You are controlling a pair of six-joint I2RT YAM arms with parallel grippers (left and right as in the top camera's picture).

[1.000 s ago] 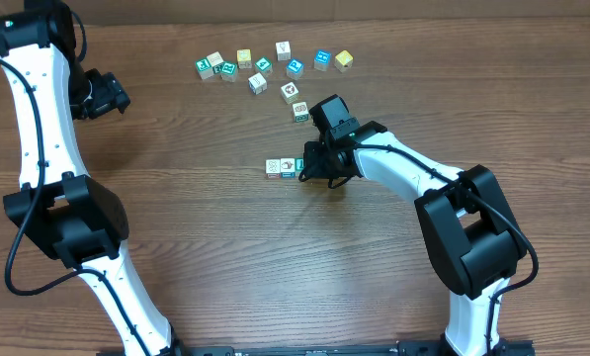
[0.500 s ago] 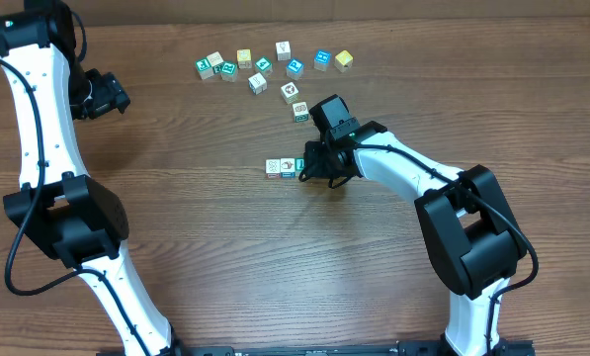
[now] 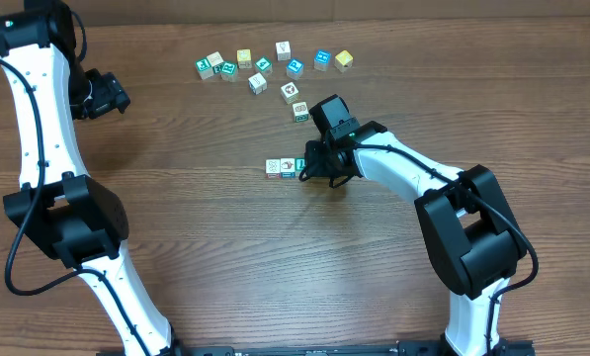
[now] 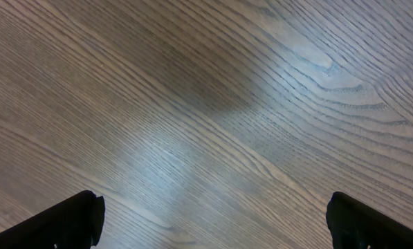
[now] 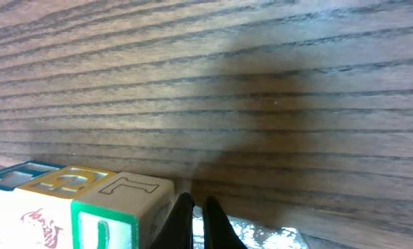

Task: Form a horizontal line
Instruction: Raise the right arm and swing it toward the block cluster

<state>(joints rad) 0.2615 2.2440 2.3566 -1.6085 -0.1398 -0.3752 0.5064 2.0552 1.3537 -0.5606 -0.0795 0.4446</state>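
The horizontal line [image 3: 285, 167] is a short row of three small cubes near the table's middle. In the right wrist view it shows at the lower left as a teal-topped cube, an orange-lettered cube [image 5: 66, 181] and a green-edged cube marked L [image 5: 126, 204]. My right gripper [image 3: 309, 168] is shut and empty, with its fingertips [image 5: 197, 214] low against the right side of the L cube. My left gripper [image 3: 117, 97] hangs at the far left, far from the cubes; its fingers are wide apart over bare wood in the left wrist view [image 4: 213, 221].
A loose cluster of several similar cubes [image 3: 265, 65] lies scattered along the back of the wooden table [image 3: 225, 257]. Two more cubes [image 3: 296, 103] trail down from the cluster toward my right wrist.
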